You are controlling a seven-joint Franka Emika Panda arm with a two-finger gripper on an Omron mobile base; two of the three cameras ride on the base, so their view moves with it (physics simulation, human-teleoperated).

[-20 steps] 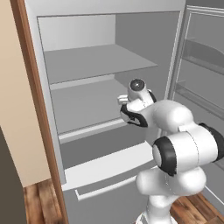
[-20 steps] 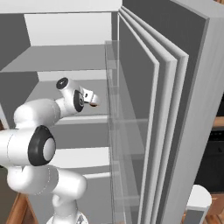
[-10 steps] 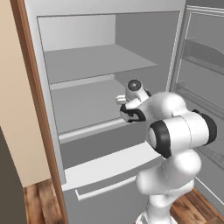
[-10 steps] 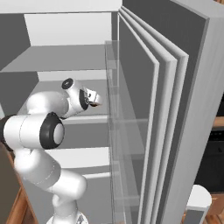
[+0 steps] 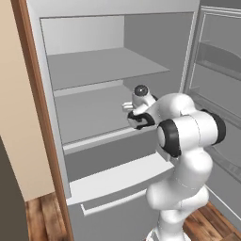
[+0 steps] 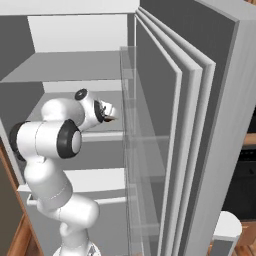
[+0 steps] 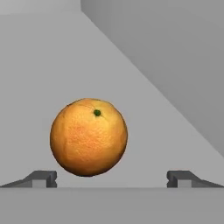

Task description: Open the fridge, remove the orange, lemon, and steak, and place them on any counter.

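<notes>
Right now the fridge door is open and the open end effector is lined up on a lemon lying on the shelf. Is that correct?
Not quite: it is the orange, not a lemon, as the hand view shows. The fridge is open and the end effector is open, lined up on it.

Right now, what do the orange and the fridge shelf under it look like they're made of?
The orange looks like real fruit peel: matte, finely dimpled skin with a small green stem dot. The fridge shelf under it looks like smooth moulded plastic or painted metal, plain grey and matte, with no grain or gloss; which of the two, the render leaves open.
</notes>
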